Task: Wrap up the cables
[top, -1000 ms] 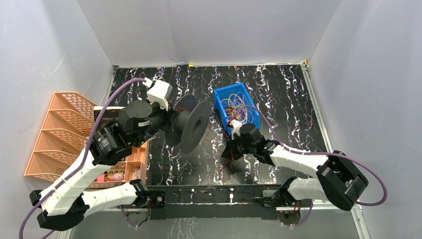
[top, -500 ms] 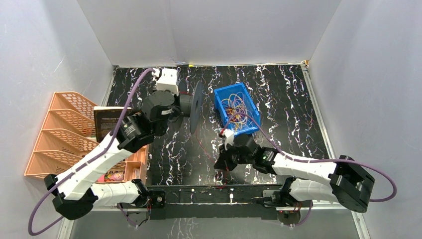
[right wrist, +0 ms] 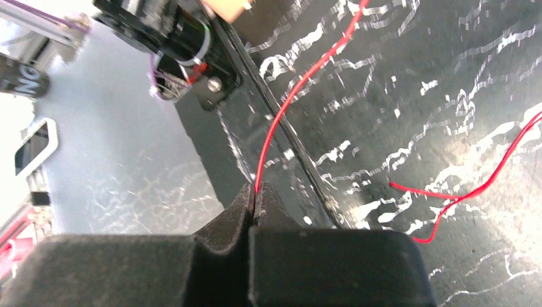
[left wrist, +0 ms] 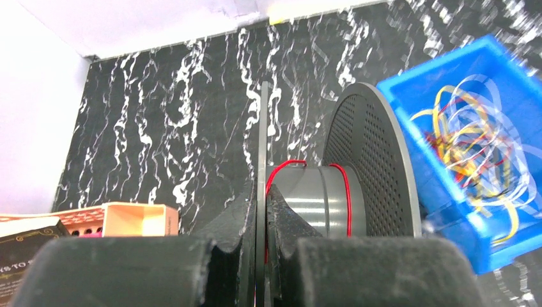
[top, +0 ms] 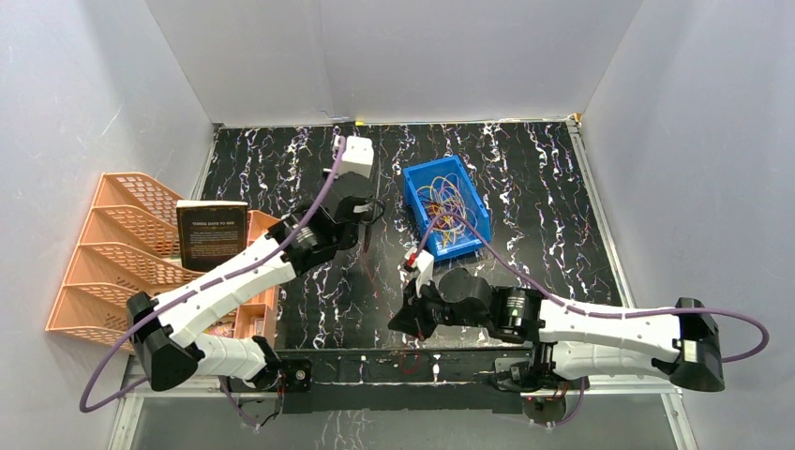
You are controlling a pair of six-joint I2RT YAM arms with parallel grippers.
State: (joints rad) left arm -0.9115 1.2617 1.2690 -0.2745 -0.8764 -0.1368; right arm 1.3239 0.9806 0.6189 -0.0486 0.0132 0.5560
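Note:
My left gripper (left wrist: 261,192) is shut on the thin near flange of a grey spool (left wrist: 313,198), and a red cable (left wrist: 348,192) loops round the spool's hub. From above, the left gripper (top: 364,214) holds the spool edge-on beside the blue bin (top: 417,180). Inside the bin lies a loose tangle of red, yellow and white cables (left wrist: 473,144). At the table's near edge, my right gripper (right wrist: 255,192) is shut on the red cable (right wrist: 300,83), which runs up and away from the fingertips. In the top view the right gripper (top: 398,323) is low, in front of the bin.
An orange file rack (top: 112,253) and a black book (top: 212,236) stand at the left, with a small orange box (left wrist: 131,217) beside them. A loose red strand (right wrist: 473,192) lies on the black marbled table. The metal front rail (top: 375,367) and white walls bound the space.
The left arm has swung the spool away, turning it edge-on near the bin. The right gripper has drawn the red cable toward the near edge and leftward.

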